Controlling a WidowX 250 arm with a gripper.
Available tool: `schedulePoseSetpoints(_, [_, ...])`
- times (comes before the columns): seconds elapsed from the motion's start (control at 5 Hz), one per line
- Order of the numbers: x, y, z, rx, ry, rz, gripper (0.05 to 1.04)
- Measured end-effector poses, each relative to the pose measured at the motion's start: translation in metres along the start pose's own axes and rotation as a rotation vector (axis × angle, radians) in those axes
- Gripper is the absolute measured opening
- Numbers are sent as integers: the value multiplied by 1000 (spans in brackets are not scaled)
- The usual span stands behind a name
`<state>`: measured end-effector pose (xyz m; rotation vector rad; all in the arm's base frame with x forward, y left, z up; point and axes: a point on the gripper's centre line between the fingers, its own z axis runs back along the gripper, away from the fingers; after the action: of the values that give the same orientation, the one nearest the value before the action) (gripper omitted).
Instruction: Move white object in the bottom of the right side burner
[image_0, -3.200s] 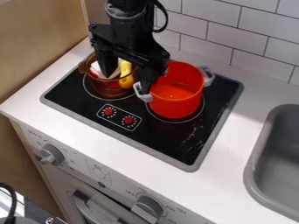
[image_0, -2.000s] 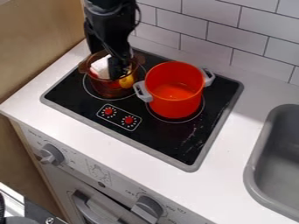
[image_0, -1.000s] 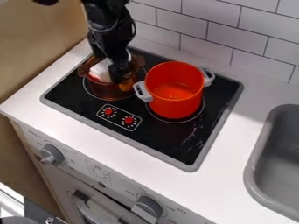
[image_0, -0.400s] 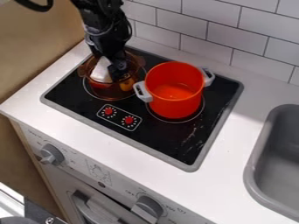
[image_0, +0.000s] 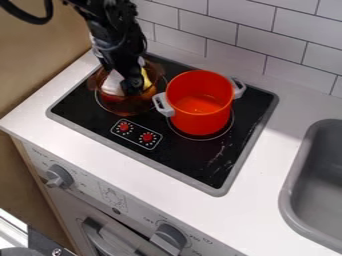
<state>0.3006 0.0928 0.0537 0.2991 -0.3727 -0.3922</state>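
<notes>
On stove (image_0: 200, 167) | two pots (image_0: 197, 120) | one white object (image_0: 112, 84) (brown pot (image_0: 125, 107)) | end effector (image_0: 125, 89), opening unclear

object (image_0: 112, 84) in bowl (image_0: 125, 107) | bowl left of pot (image_0: 200, 121) | stove (image_0: 194, 162) under both | sink (image_0: 324, 170) rightmost

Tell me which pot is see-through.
The brownish pot under the robot arm: its tinted walls let the contents show, while the orange-red pot is opaque.

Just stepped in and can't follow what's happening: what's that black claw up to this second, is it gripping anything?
Gripper: down in the brown see-through pot; whether it grips anything can't be told.
</notes>
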Motion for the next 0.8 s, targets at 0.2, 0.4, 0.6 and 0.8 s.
schedulePoseSetpoints(0.2, [-5,-12,8,-14,62,67,997])
schedulePoseSetpoints(0.4, [-4,-24,14,-26,104,165,997])
schedulePoseSetpoints(0.6, [1,-29,12,-25,56,239,997])
schedulePoseSetpoints(0.8, [5,-30,11,-37,25,265,950])
